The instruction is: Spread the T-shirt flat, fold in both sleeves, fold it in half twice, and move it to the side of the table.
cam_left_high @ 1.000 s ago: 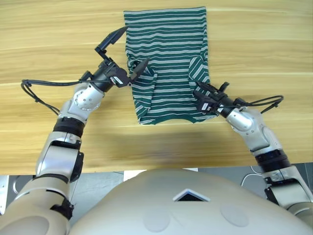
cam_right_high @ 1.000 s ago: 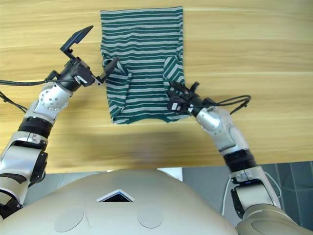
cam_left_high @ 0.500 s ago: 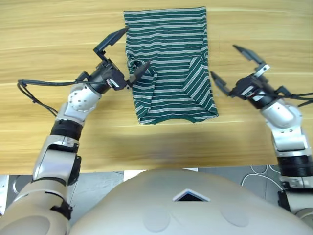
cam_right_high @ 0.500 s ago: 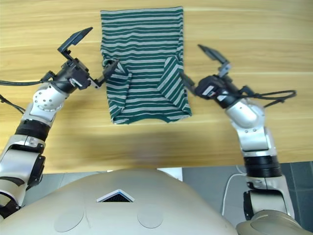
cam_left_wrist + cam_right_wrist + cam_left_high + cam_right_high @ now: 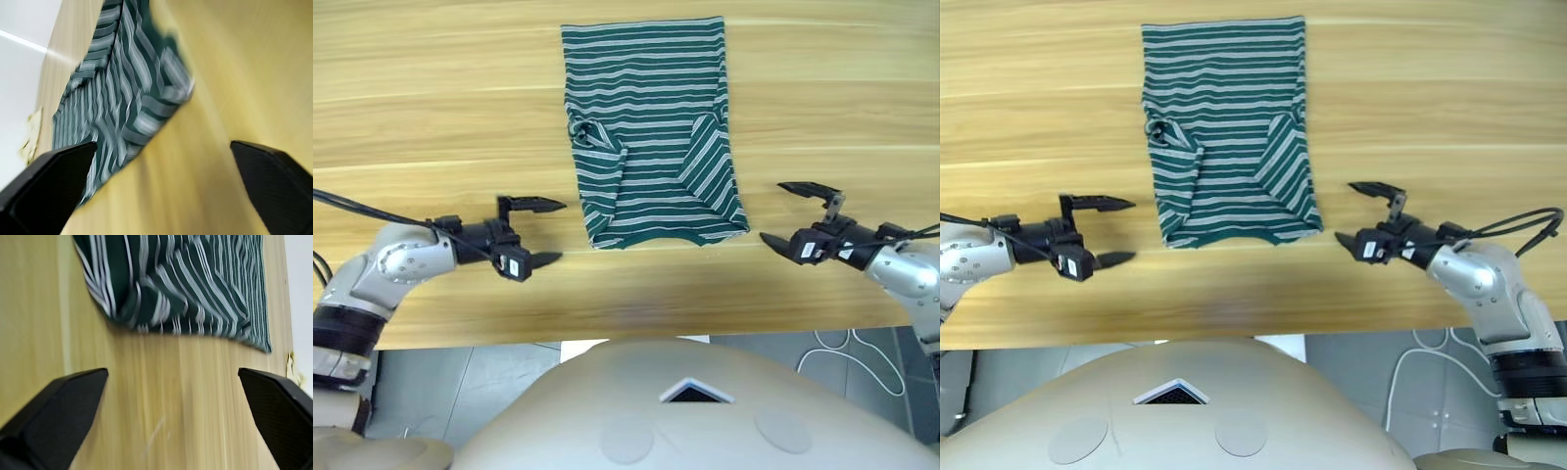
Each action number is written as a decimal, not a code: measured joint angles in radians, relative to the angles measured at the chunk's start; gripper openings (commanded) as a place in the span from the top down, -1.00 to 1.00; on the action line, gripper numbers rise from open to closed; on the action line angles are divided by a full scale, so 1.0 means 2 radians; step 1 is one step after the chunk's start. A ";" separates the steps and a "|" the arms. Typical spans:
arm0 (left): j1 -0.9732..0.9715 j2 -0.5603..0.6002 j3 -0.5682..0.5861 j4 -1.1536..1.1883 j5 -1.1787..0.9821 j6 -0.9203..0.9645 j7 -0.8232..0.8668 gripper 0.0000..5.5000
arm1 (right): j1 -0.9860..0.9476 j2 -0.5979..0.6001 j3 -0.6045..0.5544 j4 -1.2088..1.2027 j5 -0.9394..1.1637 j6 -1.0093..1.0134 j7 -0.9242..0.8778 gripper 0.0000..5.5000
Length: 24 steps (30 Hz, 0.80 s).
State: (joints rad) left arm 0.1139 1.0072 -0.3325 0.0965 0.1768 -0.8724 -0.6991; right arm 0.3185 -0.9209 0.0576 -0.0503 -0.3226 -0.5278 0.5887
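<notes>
T-shirt (image 5: 651, 127), green with pale stripes, lies on the wooden worktop (image 5: 431, 98) at centre, long axis running away from you. You see it as a narrow oblong, its far edge straight and square. Both sleeves are turned in over the body. The left-side sleeve (image 5: 602, 162) is bunched, with a small twist of cloth at its upper end. The right-side sleeve (image 5: 707, 166) lies flatter, its stripes running on the diagonal. The near edge is slightly wavy and sits well back from the front edge of the worktop.

Your left pincer (image 5: 558, 231) hovers over bare wood to the left of the shirt's near corner. It is spread wide, holds nothing, and its tips point toward the cloth but stand apart from it. In the left wrist view, both dark fingers (image 5: 54, 171) frame the shirt corner (image 5: 146, 107) with wood between them.

Your right pincer (image 5: 773, 211) mirrors it off the near right corner. It is also spread wide and empty, and is near the cloth without touching. In the right wrist view, the fingers (image 5: 63, 396) sit either side of open wood, with the shirt's edge (image 5: 186, 289) beyond.
</notes>
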 measured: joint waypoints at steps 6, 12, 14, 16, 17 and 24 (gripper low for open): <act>-0.002 -0.014 -0.005 0.004 -0.010 0.003 -0.014 -0.96 | -0.017 0.005 0.031 0.003 0.000 -0.015 -0.003 -0.80; -0.041 -0.045 0.001 0.043 0.030 0.001 0.011 -0.96 | -0.026 0.009 0.049 0.009 -0.003 -0.020 -0.007 -0.61; -0.053 -0.051 0.001 0.053 0.042 0.000 0.019 -0.96 | -0.030 0.014 0.053 0.010 -0.005 -0.020 -0.010 -0.46; -0.063 -0.058 0.001 0.064 0.051 -0.008 0.023 -0.96 | -0.033 0.017 0.058 0.012 -0.007 -0.020 -0.011 -0.32; -0.066 -0.059 -0.001 0.067 0.054 -0.010 0.025 -0.96 | -0.034 0.017 0.060 0.014 -0.008 -0.020 -0.012 -0.25; -0.079 -0.069 -0.007 0.074 0.065 -0.015 0.030 -0.96 | -0.047 0.022 0.071 0.027 -0.015 -0.017 -0.017 0.25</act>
State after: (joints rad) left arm -0.0448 0.8694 -0.3456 0.2445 0.3077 -0.9022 -0.6388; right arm 0.2247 -0.8779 0.1993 0.0043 -0.3526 -0.5626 0.5547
